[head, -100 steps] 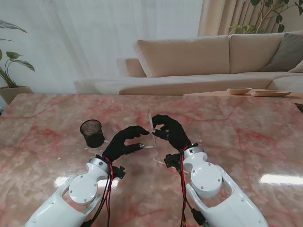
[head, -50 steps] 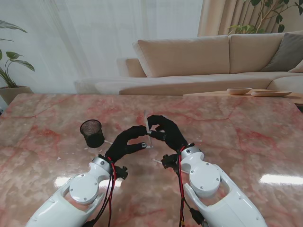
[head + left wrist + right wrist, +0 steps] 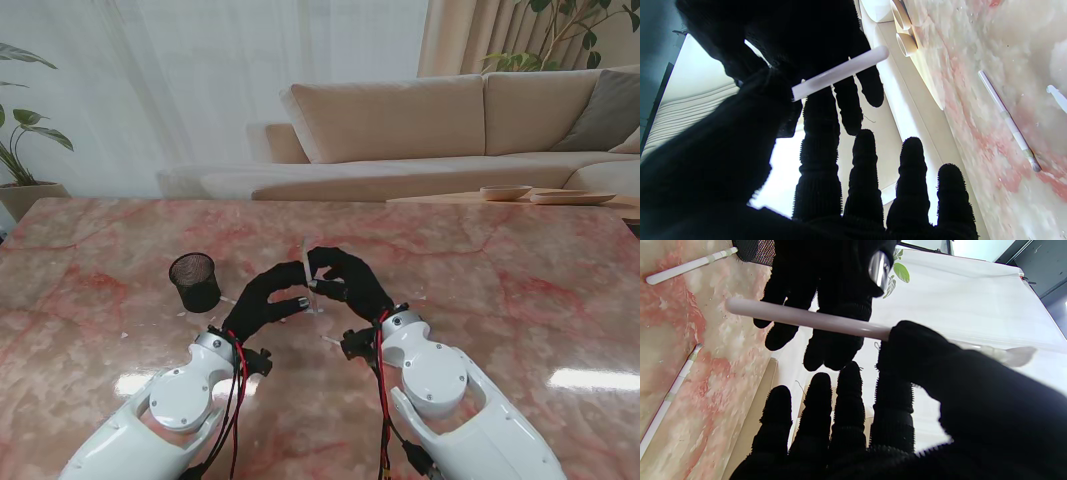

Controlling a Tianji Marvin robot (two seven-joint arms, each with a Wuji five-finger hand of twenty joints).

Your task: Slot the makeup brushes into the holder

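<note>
A white makeup brush (image 3: 304, 256) stands nearly upright above the middle of the table, with my right hand (image 3: 352, 281) shut on it. In the right wrist view the thumb (image 3: 907, 340) pinches the brush (image 3: 806, 318) near its head, and the handle end is free. My left hand (image 3: 263, 300) faces it, fingers spread (image 3: 863, 173). Its thumb lies beside the handle (image 3: 840, 71), and I see no grip. The black mesh holder (image 3: 193, 281) stands to the left of both hands, with no brush visible in it.
Loose white brushes lie on the marble table (image 3: 520, 290): two (image 3: 1007, 121) (image 3: 1057, 96) in the left wrist view and two (image 3: 690, 265) (image 3: 670, 396) in the right wrist view, one of them beside the holder (image 3: 750, 250). A sofa (image 3: 400, 130) stands beyond the far edge.
Both hands have drifted slightly to the left, staying close together. The brush has moved with the right hand and now stands a little more upright.
</note>
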